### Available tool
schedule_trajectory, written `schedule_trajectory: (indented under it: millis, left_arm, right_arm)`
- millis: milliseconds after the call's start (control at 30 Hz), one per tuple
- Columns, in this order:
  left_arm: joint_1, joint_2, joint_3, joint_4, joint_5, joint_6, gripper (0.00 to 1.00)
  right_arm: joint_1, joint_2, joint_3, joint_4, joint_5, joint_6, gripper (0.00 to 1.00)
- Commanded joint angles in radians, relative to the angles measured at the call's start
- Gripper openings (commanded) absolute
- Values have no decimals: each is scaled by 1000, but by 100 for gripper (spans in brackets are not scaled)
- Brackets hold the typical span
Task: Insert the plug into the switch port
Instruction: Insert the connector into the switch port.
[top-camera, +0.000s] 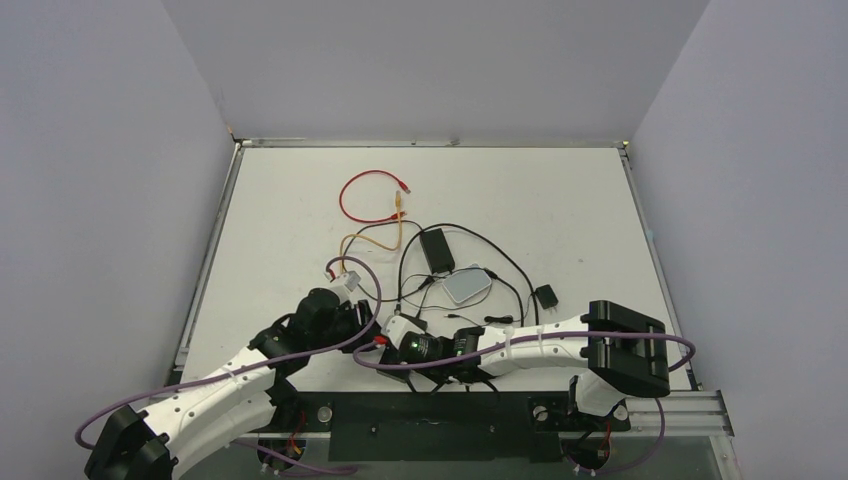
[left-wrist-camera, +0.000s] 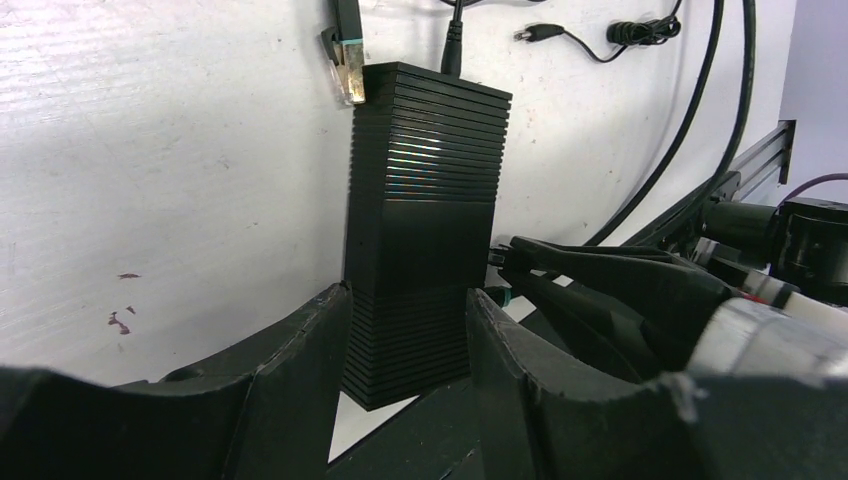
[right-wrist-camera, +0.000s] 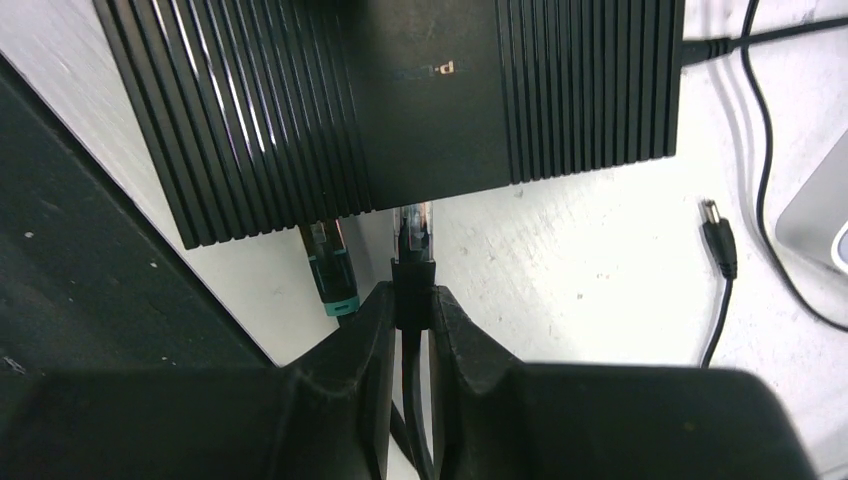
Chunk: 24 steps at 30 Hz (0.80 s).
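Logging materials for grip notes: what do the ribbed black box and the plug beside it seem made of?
Flat black ribbed switch box: likely moulded plastic, semi-gloss; ridges catch light streaks. Clear-tipped plug: probably hard transparent plastic; its tip looks see-through.

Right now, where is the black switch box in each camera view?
Left wrist: black switch box fills the centre, clamped in the left hand.
Right wrist: across the top, just beyond the right hand pinching the network plug.
Top: hidden between the hands.
Shared landmark: loose round power plug.
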Motion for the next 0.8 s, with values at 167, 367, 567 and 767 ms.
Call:
schedule_trajectory:
  millis: [167,367,567,767]
  left_arm:
    - [14,14,-40,94,17,-17,43]
    - [13,44,-67,140,31,-18,40]
    - [13,68,-82,174,44,-20,39]
    - [14,92,-84,189,42,-15,39]
  right_arm:
    - [9,-8,-5,184,-14,-47,0]
    - [9,12,-16,244,-28,-37,0]
    - [9,36,-14,255,-29,-21,0]
    - [7,51,-16,246,-13,-6,0]
